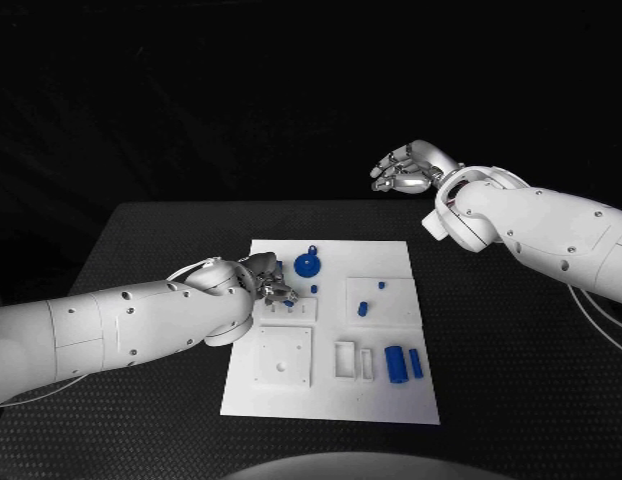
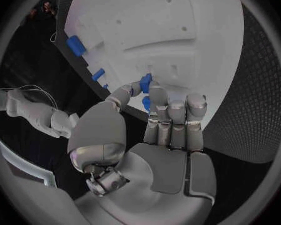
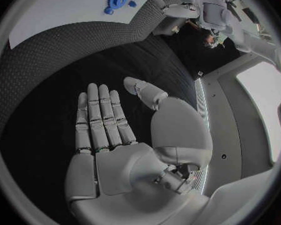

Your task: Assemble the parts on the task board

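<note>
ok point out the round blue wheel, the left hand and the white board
round blue wheel (image 1: 308,265), head view, middle of its disc
left hand (image 1: 261,275), head view, its knuckles
white board (image 1: 333,405), head view, bare near edge

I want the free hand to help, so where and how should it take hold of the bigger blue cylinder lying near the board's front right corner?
Grip the larger blue cylinder across its round sides at mid-length, coming from above. It lies flat on the task board, with a thinner blue piece close on one side and a white slotted block on the other, so fingers must fit narrow gaps. The right hand looks open and free.
</note>
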You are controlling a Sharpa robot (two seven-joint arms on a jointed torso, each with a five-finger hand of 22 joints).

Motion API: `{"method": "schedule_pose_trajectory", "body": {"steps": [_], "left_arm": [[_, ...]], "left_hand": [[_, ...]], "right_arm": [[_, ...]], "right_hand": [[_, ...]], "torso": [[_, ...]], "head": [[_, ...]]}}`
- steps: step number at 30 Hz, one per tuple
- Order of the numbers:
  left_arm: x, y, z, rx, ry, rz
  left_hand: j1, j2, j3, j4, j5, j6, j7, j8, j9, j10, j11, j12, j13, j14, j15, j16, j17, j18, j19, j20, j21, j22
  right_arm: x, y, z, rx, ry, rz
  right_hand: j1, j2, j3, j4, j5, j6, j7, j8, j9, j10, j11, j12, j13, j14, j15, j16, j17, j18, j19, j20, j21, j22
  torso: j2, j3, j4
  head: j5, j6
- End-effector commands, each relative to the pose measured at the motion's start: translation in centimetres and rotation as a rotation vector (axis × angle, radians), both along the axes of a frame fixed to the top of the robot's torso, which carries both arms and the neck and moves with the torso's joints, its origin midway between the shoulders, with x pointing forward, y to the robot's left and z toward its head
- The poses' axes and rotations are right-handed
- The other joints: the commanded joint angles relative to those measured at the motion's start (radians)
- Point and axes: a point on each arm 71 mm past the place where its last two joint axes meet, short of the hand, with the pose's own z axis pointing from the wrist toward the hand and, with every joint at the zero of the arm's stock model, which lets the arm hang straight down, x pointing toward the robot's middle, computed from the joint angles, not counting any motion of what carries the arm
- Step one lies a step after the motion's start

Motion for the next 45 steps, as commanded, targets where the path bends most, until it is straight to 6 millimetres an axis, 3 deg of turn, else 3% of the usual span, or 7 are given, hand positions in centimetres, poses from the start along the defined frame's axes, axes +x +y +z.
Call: {"method": "schedule_pose_trajectory", "body": {"steps": [1,22,45], "left_arm": [[-0.16,-0.28,-0.15,-0.018,0.013,-0.006],[-0.37,-0.49,-0.71,0.003,0.064,-0.029],[-0.2,0.08,-0.95,0.013,0.054,-0.013]], "left_hand": [[0.01,0.004,0.13,-0.085,0.013,0.031,-0.036,0.005,0.001,0.073,-0.084,0.004,0.001,0.093,-0.131,0.006,0.001,0.081,0.005,-0.107,0.003,0.013],[0.009,0.007,0.132,-0.085,0.011,0.029,-0.036,0.006,-0.002,0.073,-0.083,0.004,0.001,0.094,-0.132,0.004,0.0,0.081,0.005,-0.107,0.003,0.012],[0.008,0.008,0.133,-0.086,0.01,0.027,-0.036,0.008,-0.004,0.072,-0.083,0.004,0.002,0.094,-0.131,0.002,0.0,0.081,0.005,-0.107,0.003,0.011]], "right_arm": [[-0.03,0.1,-0.03,-0.007,0.004,0.012],[-0.05,0.31,-0.21,-0.007,0.009,0.016],[-0.07,0.26,-0.28,-0.008,0.01,0.015]], "right_hand": [[0.011,-0.003,-0.003,0.0,0.001,-0.006,0.001,0.004,-0.002,0.0,0.009,-0.004,-0.001,-0.001,0.004,-0.006,0.002,-0.019,-0.005,-0.001,-0.005,0.001],[0.012,-0.001,-0.004,0.0,0.0,-0.006,0.001,0.004,-0.002,0.0,0.008,-0.005,-0.002,-0.002,0.004,-0.007,0.002,-0.02,-0.005,-0.001,-0.008,0.003],[0.013,-0.002,-0.005,0.0,-0.001,-0.007,0.002,0.004,-0.003,0.001,0.008,-0.007,-0.002,-0.002,0.004,-0.009,0.003,-0.02,-0.005,-0.002,-0.011,0.005]], "torso": [[0.001,-0.0001,-0.002],[0.0,0.0008,-0.0016],[0.0,-0.0001,-0.0003]], "head": [[0.0,-0.003],[-0.002,-0.01],[-0.004,-0.008]]}}
